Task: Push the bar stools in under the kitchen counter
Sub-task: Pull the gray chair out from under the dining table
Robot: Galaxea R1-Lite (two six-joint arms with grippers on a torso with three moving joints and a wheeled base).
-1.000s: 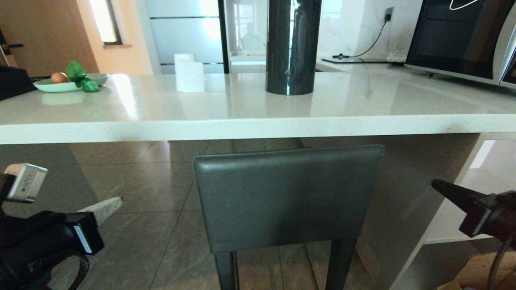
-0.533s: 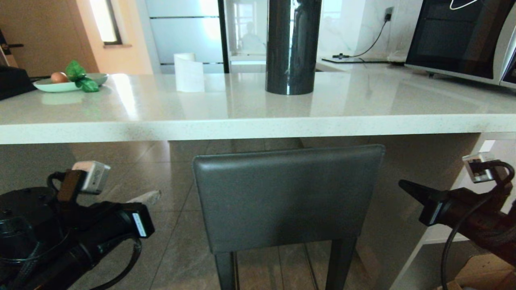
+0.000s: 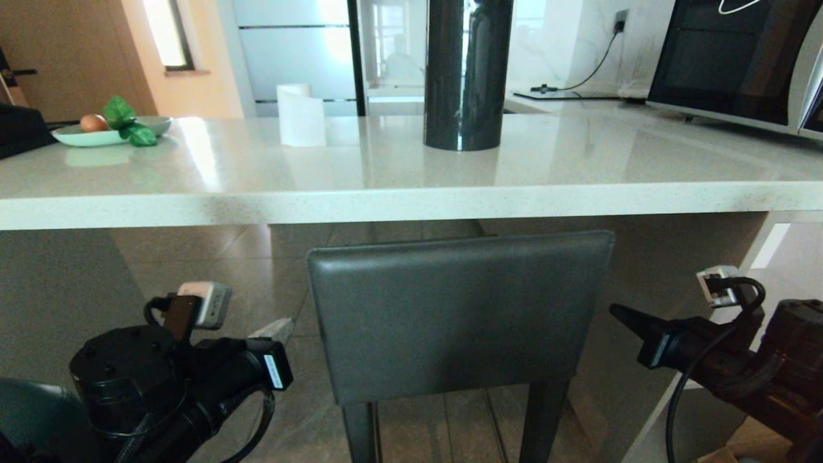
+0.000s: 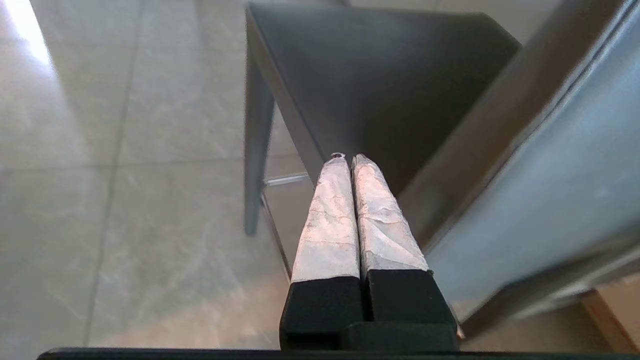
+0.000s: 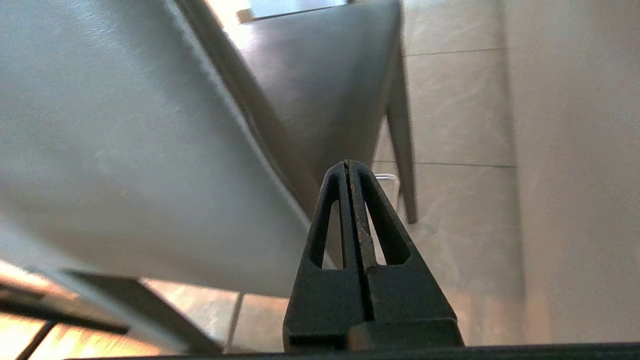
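Observation:
One of the bar stools (image 3: 460,315), dark grey with a rectangular back and thick legs, stands in front of the kitchen counter (image 3: 411,206), its back just below the slab's edge. My left gripper (image 3: 281,328) is shut and empty, its tip close beside the back's left edge. My right gripper (image 3: 618,312) is also shut and empty, pointing at the back's right edge. In the left wrist view the left gripper (image 4: 348,158) lies alongside the stool's back. In the right wrist view the right gripper (image 5: 347,163) sits next to the stool's back (image 5: 125,150). I cannot tell whether either tip touches.
On the counter stand a black pillar (image 3: 466,74), a paper roll (image 3: 301,116), a plate with an egg and greens (image 3: 106,134) and a microwave (image 3: 733,61). The white side panel (image 3: 649,308) and shelves (image 3: 714,360) flank the stool's right. A teal rounded surface (image 3: 32,411) shows at bottom left.
Both arms have swung inward towards the grey stool: the left gripper from the far left to the back's left edge, the right gripper from the far right to its right edge. The stool has not moved.

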